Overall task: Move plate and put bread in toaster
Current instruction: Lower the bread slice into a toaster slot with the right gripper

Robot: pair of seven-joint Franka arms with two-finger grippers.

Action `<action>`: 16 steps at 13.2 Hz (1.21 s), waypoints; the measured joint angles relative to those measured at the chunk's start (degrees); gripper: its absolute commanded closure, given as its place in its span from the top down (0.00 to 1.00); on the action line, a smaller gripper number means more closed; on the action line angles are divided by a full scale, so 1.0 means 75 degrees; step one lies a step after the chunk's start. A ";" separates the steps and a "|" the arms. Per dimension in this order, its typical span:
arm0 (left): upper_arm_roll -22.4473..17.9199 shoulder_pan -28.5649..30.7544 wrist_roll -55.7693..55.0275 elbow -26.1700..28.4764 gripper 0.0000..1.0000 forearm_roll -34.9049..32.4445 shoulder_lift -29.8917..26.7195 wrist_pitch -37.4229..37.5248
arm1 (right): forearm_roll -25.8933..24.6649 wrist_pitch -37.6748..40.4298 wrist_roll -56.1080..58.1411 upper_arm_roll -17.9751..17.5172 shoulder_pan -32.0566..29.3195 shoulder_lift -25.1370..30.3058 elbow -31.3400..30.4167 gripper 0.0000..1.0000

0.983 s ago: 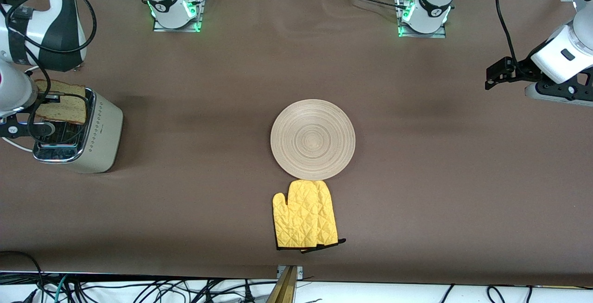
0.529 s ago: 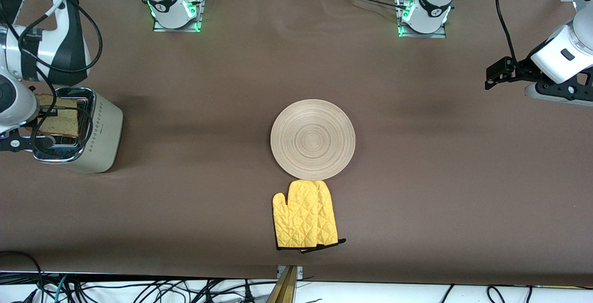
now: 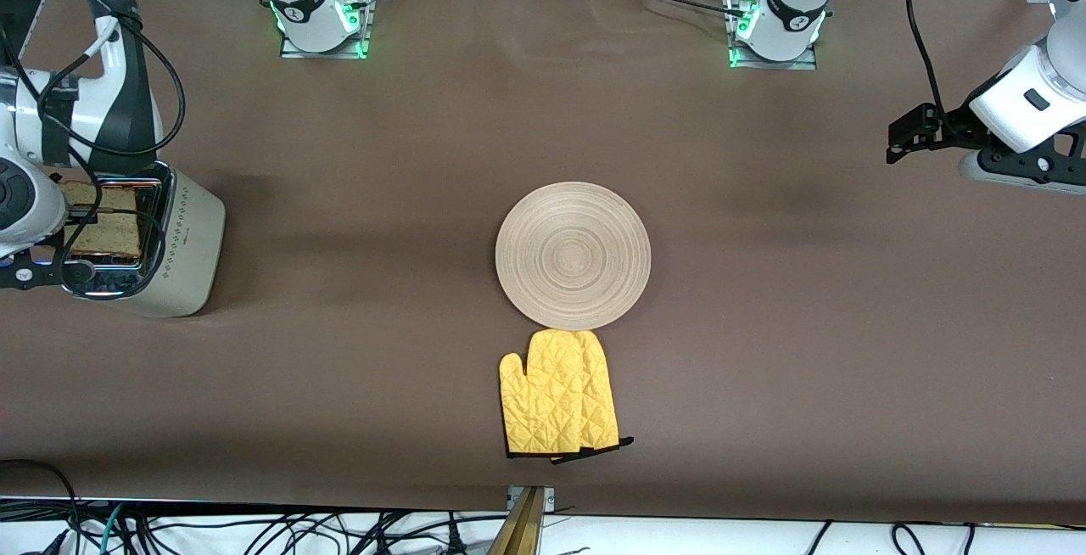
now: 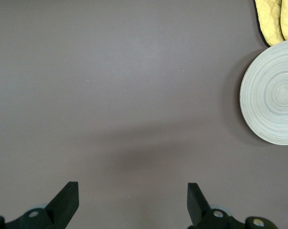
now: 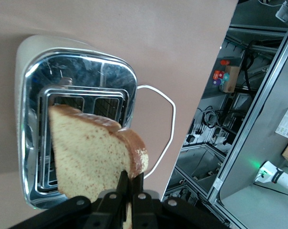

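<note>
At about nine o'clock on the surface [image 3: 764, 368] stood the toaster [image 3: 182, 241], at the right arm's end. Over its chrome top hung the right tool [image 5: 130, 188], pinched shut on one corner of the bread [image 5: 89, 160], with the slice upright above the slots and its lower edge near or just entering one of them; how deep it sat could not be told. By my reading the insertion was under way but unfinished: the bread had yet to be lowered fully and let go.

At the centre lay the plate [image 3: 573, 255], bare, with a yellow oven mitt [image 3: 556, 394] touching its rim at six o'clock. Nothing showed whether the plate's move was done.

At about three o'clock the left tool [image 4: 129, 205] waited over bare surface, its jaws wide apart and empty.
</note>
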State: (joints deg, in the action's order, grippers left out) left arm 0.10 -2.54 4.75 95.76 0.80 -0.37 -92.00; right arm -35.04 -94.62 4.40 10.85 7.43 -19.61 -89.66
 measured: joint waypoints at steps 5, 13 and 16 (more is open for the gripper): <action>0.0000 -0.0001 0.0000 0.0000 1.00 0.0000 0.0000 0.0002 | -0.0017 0.0501 0.0003 0.0034 -0.0097 -0.0008 -0.0003 0.00; 0.0000 -0.0002 0.0000 0.0000 1.00 0.0000 0.0000 0.0033 | -0.0004 0.0413 -0.0264 -0.0048 -0.0010 -0.0344 -0.0039 0.00; 0.0000 -0.0002 0.0000 0.0000 1.00 0.0000 0.0000 0.0045 | 0.0161 0.0256 -0.0308 -0.0049 0.0010 -0.0532 -0.0026 0.00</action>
State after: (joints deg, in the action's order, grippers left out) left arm 0.10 -2.55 4.75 95.76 0.80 -0.37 -91.67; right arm -33.83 -92.70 2.09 10.49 7.50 -23.60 -89.85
